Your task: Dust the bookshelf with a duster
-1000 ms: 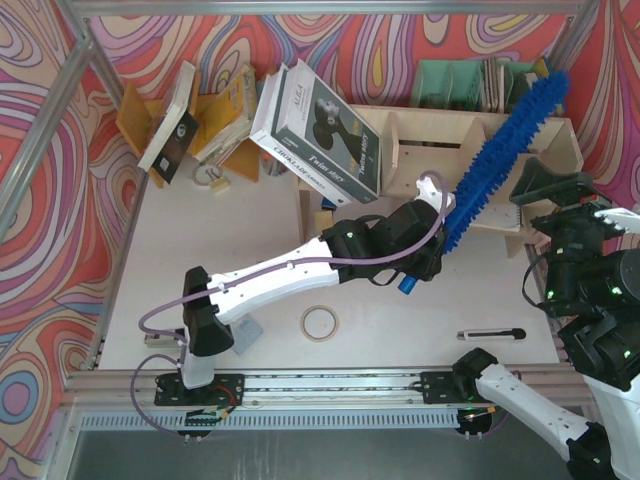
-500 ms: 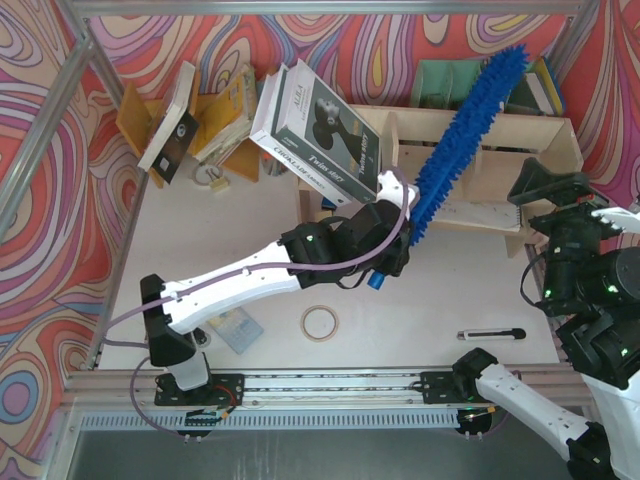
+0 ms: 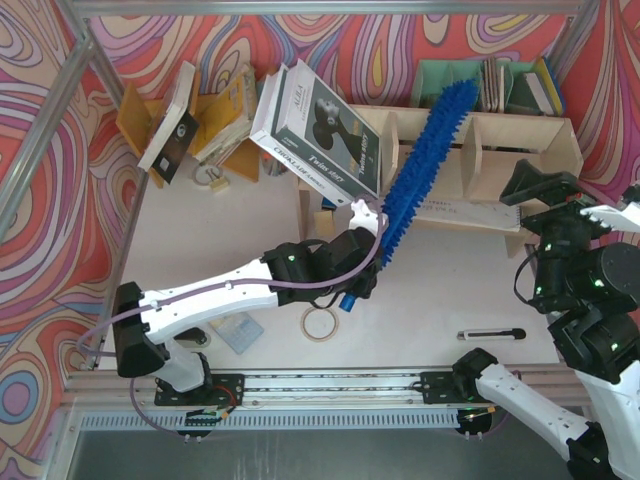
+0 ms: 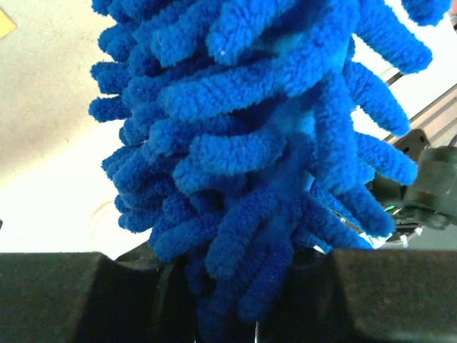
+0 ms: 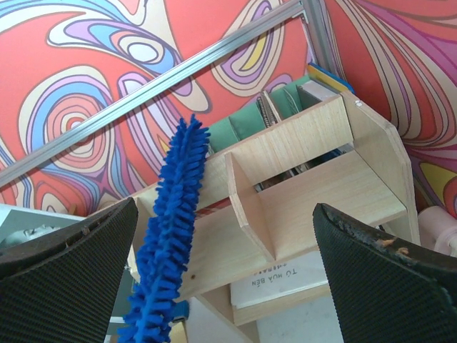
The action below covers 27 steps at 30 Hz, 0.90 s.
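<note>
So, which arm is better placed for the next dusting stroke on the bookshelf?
Left. The left claw is shut on the duster, whose blue head lies across the bookshelf. The right claw is open and empty, off to the side of the shelf.

White table [image 3: 215, 235]: bookshelf [image 3: 525, 127], tape roll [image 3: 319, 323], box cutter [image 3: 490, 334]

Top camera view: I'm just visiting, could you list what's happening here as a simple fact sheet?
Tool: blue fluffy duster
Held by: left gripper, shut on its handle
Duster position: slanting across the plywood bookshelf, tip near the shelf's back edge
Right gripper: open, empty, facing the shelf from its right end
Left end of shelf: large book tilted over it
Front of table: tape roll, box cutter
</note>
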{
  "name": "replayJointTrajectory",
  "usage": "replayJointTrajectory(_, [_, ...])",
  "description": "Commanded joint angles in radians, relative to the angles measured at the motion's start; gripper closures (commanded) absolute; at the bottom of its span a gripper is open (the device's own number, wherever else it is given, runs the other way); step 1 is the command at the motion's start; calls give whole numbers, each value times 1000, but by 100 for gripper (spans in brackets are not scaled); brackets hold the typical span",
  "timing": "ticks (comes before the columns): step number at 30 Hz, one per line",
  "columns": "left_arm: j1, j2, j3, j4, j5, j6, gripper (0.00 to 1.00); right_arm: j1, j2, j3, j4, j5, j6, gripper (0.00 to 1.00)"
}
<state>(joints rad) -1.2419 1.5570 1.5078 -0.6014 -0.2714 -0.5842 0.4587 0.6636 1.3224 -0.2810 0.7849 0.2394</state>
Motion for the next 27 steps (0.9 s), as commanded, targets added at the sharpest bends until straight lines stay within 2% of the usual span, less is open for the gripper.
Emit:
replayJointTrajectory(1, [2,-68,-78,-14,-12,-25,100,1,13,-12,34,17,-7,1])
replayJointTrajectory(9, [-1,-107,-170,-53,59,-19,100,1,13,-26,29,22,4,1])
replayJointTrajectory(18, [-49,-27,-15,-97,74,27,100,1,17,-29,23,21,14,1])
replayJointTrajectory(22, [-56,4,58,-195,63,11,100,1,14,-24,19,26,8,1])
replayJointTrajectory(27, [-67,-73,-48,-228,53,-48,100,1,-2,-40,24,39,1,1])
